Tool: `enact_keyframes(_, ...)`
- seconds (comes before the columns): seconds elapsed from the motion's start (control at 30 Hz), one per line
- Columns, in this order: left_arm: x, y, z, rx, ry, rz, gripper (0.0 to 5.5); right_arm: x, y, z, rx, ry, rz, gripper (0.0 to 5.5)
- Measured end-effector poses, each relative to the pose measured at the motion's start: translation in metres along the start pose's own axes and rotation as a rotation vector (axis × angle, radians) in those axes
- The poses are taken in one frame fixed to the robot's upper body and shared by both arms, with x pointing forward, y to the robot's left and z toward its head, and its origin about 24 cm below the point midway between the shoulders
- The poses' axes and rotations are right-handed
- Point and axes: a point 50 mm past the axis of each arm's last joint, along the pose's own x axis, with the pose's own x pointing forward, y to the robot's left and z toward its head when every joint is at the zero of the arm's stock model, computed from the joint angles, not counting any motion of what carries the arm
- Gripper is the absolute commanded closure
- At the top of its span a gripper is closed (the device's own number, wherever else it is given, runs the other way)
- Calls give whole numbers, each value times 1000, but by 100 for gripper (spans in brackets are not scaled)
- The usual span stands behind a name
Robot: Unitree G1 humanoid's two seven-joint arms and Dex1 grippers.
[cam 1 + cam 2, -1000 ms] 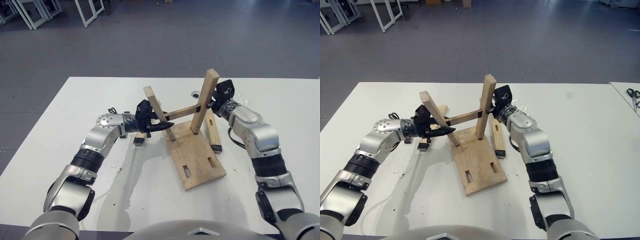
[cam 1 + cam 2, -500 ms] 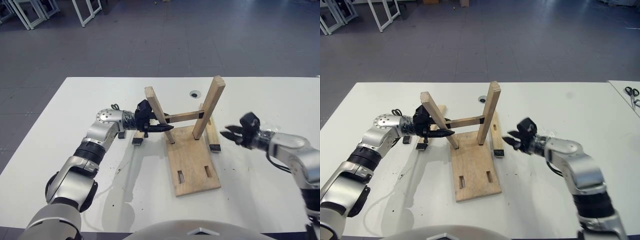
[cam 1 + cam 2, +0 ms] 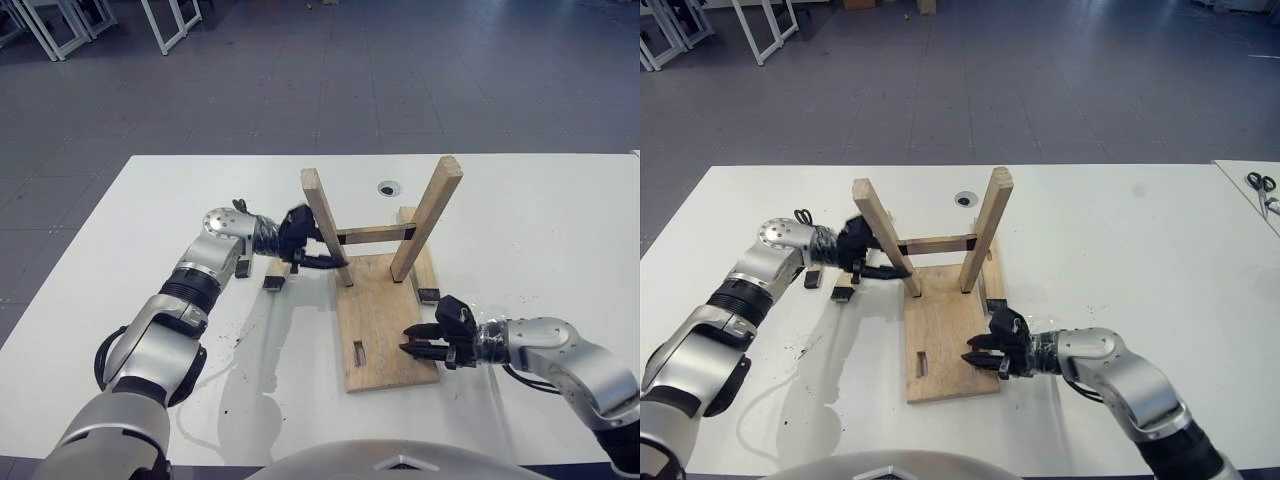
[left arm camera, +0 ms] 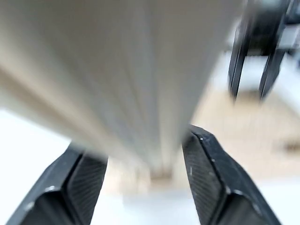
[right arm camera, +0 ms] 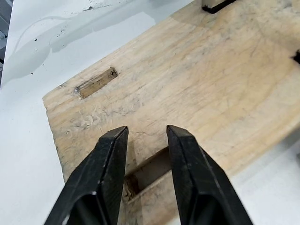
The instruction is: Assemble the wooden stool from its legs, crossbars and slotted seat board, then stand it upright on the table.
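Observation:
The slotted seat board [image 3: 380, 315] lies flat on the white table. Two legs stand in its far slots: the left leg [image 3: 322, 222] and the right leg [image 3: 430, 212], joined by a crossbar [image 3: 375, 235]. My left gripper [image 3: 312, 255] is opening around the left leg low down; in the left wrist view the leg [image 4: 117, 70] sits between both fingers [image 4: 213, 180]. My right gripper [image 3: 425, 345] is open, hovering just over the board's near right corner. In the right wrist view its tips [image 5: 146, 130] straddle a slot [image 5: 150, 166]; the other near slot [image 5: 96, 80] lies farther along.
A loose leg [image 3: 420, 265] with a dark end lies behind the right leg. A loose wooden part [image 3: 275, 272] lies beside my left gripper. A cable hole [image 3: 386, 187] sits at the table's far side. Scissors [image 3: 1255, 185] lie on a neighbouring table at far right.
My right gripper let go of the right leg, swung out to the right and came down to the board's near right corner. The board turned slightly. The left gripper began to open.

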Motion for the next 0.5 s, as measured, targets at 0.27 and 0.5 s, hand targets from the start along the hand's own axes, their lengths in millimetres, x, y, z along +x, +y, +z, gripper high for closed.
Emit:
enact_keyframes(0.27,-25,7,1,43,77,38,172,-4,2,-5,56,-50,-86,401)
enact_keyframes(0.5,-88,-16,-16,-130,14,680,172,-60,-43,29,43,-151,-381,401)
